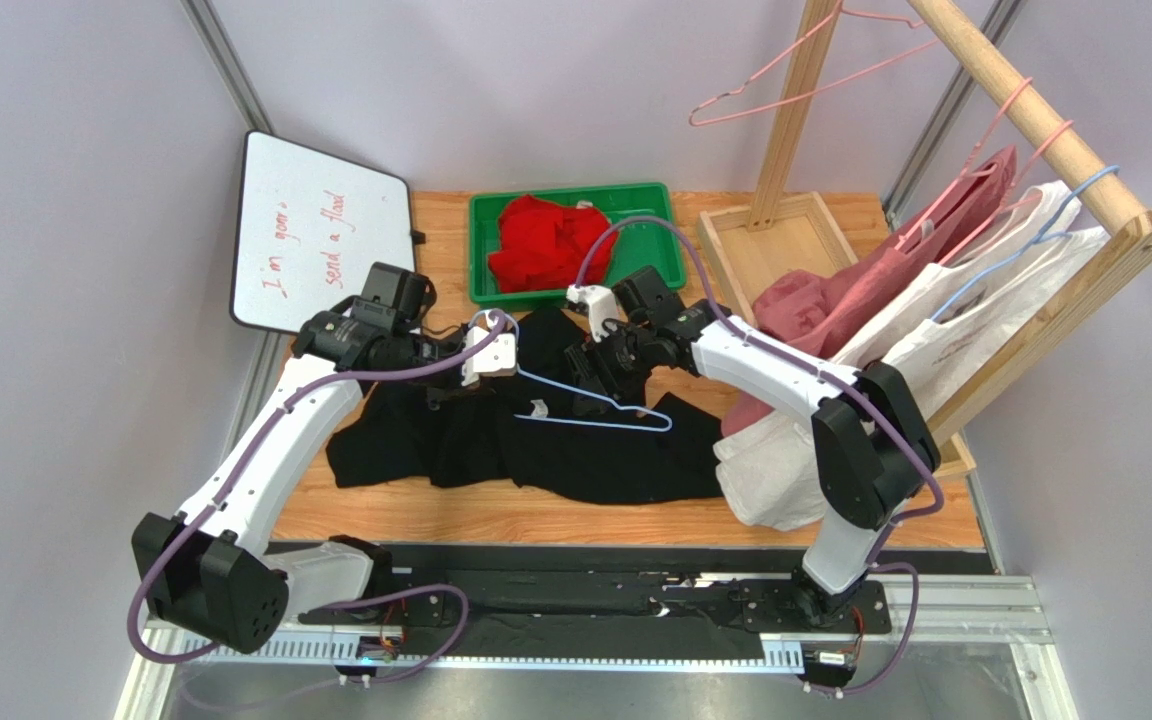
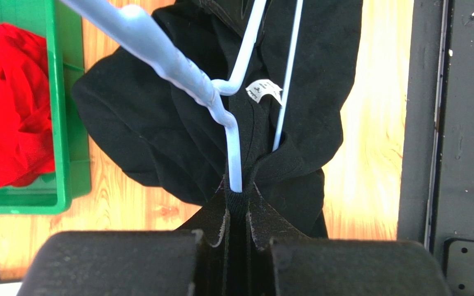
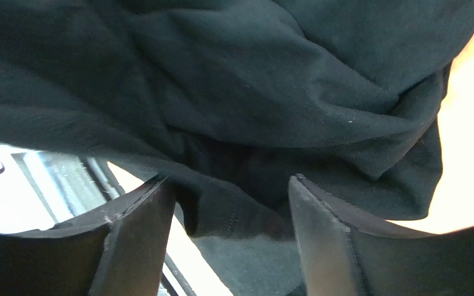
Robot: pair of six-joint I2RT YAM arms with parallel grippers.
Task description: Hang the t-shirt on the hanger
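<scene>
1. Two grippers shared the work. Left of centre in the overhead view, the left gripper (image 1: 504,368) was clamped shut on the thin light-blue wire hanger (image 1: 605,408) together with a fold of the black short-sleeved t-shirt (image 1: 537,450). The t-shirt lay crumpled across the middle of the wooden table (image 1: 597,518), with one end of the hanger inside its neck.
2. Just right of that, the right gripper (image 1: 597,365) had its jaws apart, with black cloth in the gap but not pinched.
3. To do this step well, I judged that the left should hold the wire steady. The right should take a single layer near the collar and draw it over the hanger's arm, since catching both layers would probably bunch the cloth.
4. Only the left wrist view showed the grip itself, with wire and fabric entering the closed jaws at lower centre. It also showed the white neck tag (image 2: 264,91) just right of the wire, and the green plastic bin (image 2: 60,123) of red cloth (image 2: 4,92) at far left.
5. Only the right wrist view showed the parted fingers (image 3: 134,234) flanking fabric. Which part of the t-shirt that was, I could not tell.
</scene>
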